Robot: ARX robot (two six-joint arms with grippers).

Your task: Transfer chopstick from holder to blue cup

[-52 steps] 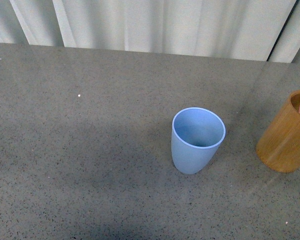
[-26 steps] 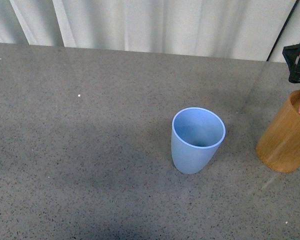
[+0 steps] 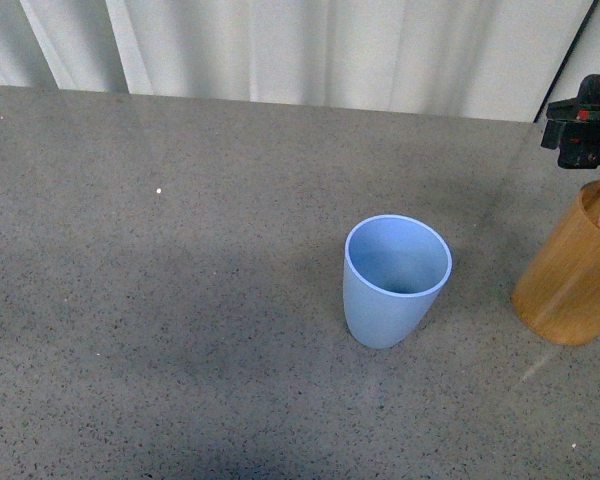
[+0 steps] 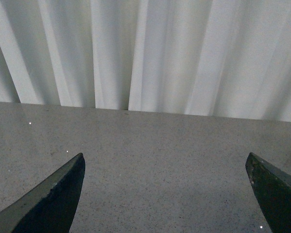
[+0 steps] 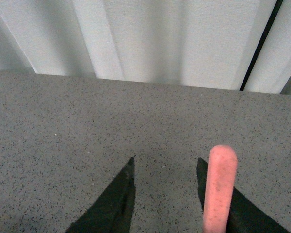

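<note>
Right hand (image 3: pixel 583 125) hangs above the holder (image 3: pixel 570 280) at the counter's (image 3: pixel 180 300) right edge, fingers parted, gripping nothing. Chopstick (image 5: pixel 220 187) stands in the holder, overlapping one finger, within the gap; contact unclear. Blue cup (image 3: pixel 395 280) stands mid-counter, apart from the holder. Left hand (image 4: pixel 167 194) is wide open, empty.

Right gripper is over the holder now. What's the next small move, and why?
Probably keep closing the right gripper on the chopstick. In the right wrist view its jaws stand open, and the chopstick is in the gap. In the front view the gripper sits at the chopstick in the holder. Closing now would likely miss.
</note>
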